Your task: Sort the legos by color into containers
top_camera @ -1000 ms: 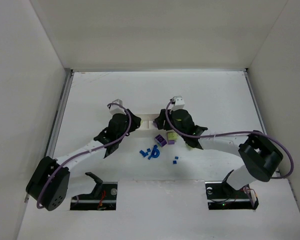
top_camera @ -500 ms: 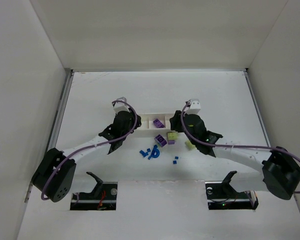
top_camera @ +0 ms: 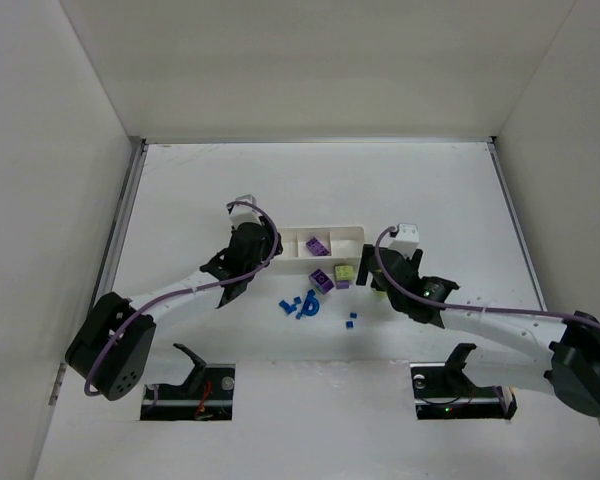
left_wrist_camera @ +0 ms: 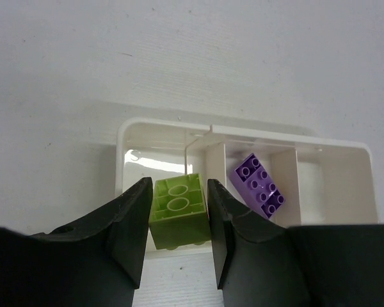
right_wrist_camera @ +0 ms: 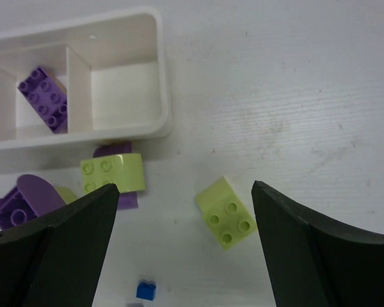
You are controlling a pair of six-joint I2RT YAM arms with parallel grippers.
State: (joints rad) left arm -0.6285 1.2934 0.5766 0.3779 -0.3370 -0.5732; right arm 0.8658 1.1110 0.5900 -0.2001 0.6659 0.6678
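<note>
In the left wrist view my left gripper (left_wrist_camera: 177, 214) is shut on a yellow-green lego (left_wrist_camera: 178, 206), held over the left compartment of the white container tray (left_wrist_camera: 345, 146). A purple lego (left_wrist_camera: 259, 185) lies in the middle compartment. My right gripper (right_wrist_camera: 184, 188) stands open low over the table, with a loose yellow-green lego (right_wrist_camera: 227, 213) between its fingers, untouched. From above, the left gripper (top_camera: 271, 250) is at the tray's (top_camera: 358, 240) left end and the right gripper (top_camera: 376, 281) is right of the tray.
Beside the tray's near edge lie another yellow-green lego (right_wrist_camera: 112, 173) and purple legos (right_wrist_camera: 19, 199). Small blue legos (top_camera: 300, 305) are scattered nearer the arm bases, one (right_wrist_camera: 147, 291) close to the right gripper. The tray's right compartment (right_wrist_camera: 125, 89) holds nothing.
My right gripper has drawn back from the tray to the right and towards the near edge, and its jaws have opened wide. My left gripper edged towards the tray's left end, still holding its lego.
</note>
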